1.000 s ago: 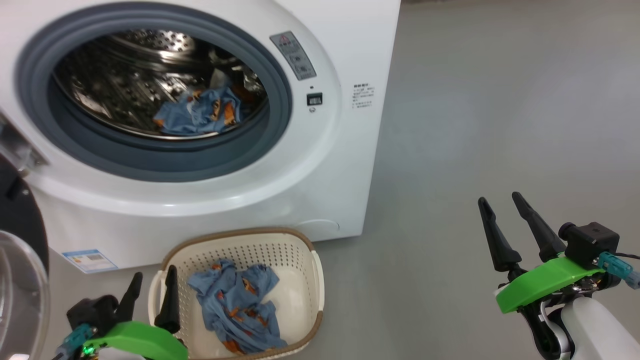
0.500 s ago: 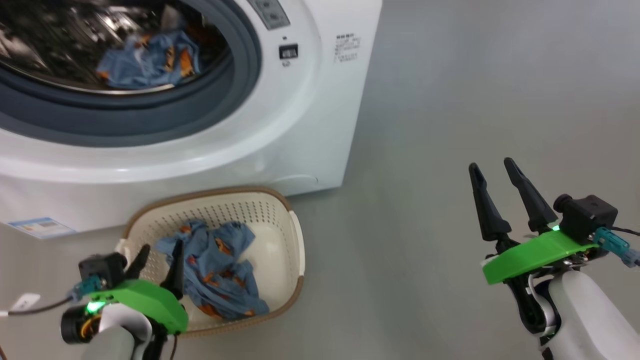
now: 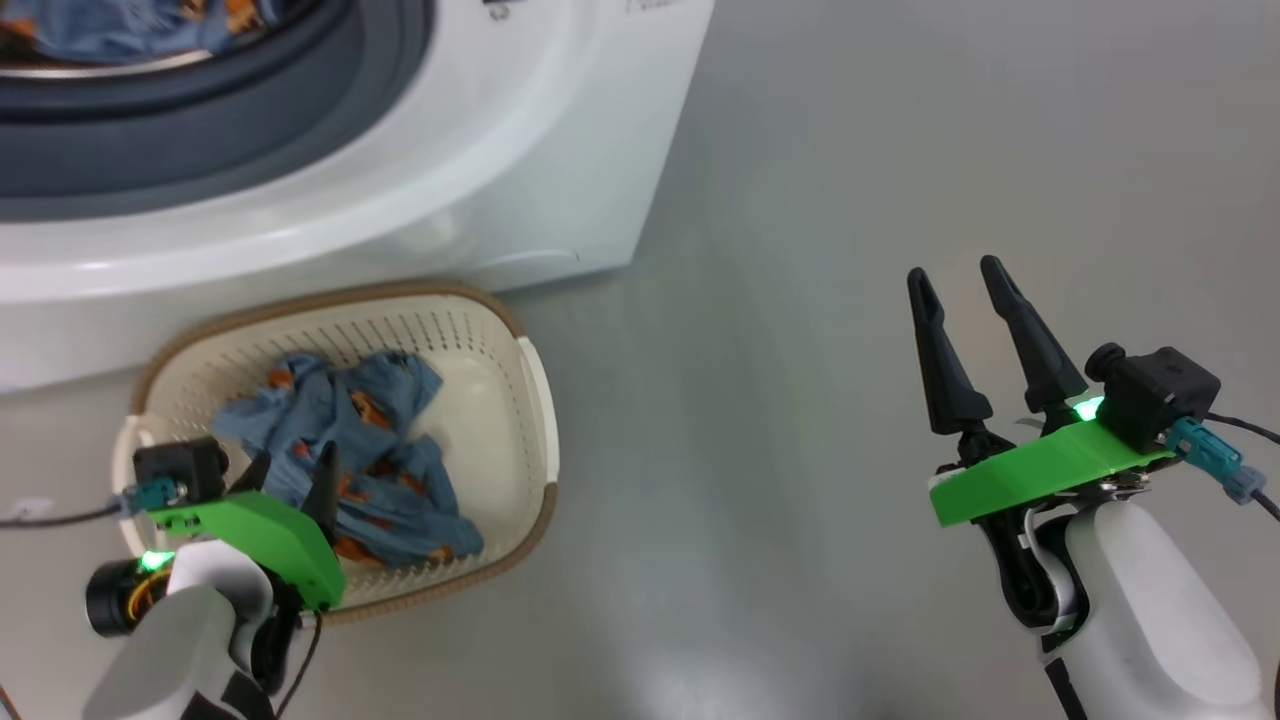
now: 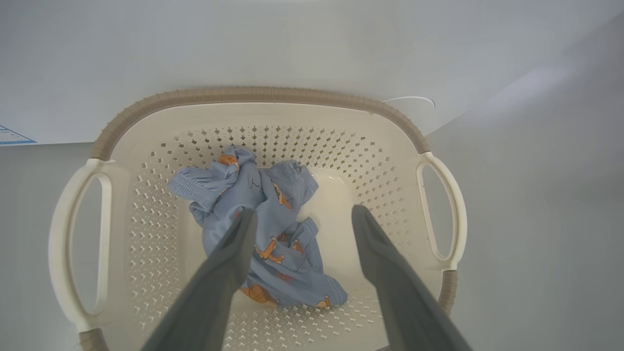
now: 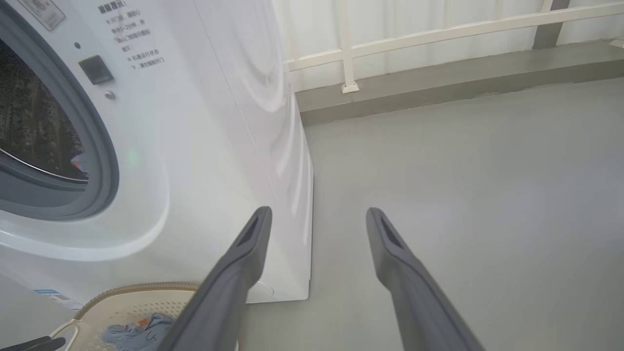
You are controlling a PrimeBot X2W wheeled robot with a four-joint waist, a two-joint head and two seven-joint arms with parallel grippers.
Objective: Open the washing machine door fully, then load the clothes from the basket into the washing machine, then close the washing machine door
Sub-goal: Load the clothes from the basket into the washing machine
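The cream basket [image 3: 500, 330] with a brown rim stands on the floor against the washing machine [image 3: 480, 140]. Blue clothes [image 3: 390, 490] with orange prints lie crumpled in it. My left gripper [image 3: 295, 462] hangs open just above the basket's near side. In the left wrist view its fingers [image 4: 229, 253] straddle the clothes [image 4: 278, 195] inside the basket [image 4: 253, 93], apart from the cloth. More blue cloth [image 3: 110, 35] lies in the drum. My right gripper [image 3: 953, 270] stands open and empty over bare floor, far right. The washing machine door is out of view.
Grey floor [image 3: 780, 420] spreads right of the machine and basket. In the right wrist view, the machine's white side [image 5: 234, 122] is on the left, the basket [image 5: 131, 292] below it, and a white railing [image 5: 438, 34] on a low kerb at the back.
The head camera has tilted down, so the machine has slid up the picture. My left gripper has moved from the basket's left rim to above the clothes. The right gripper stays open.
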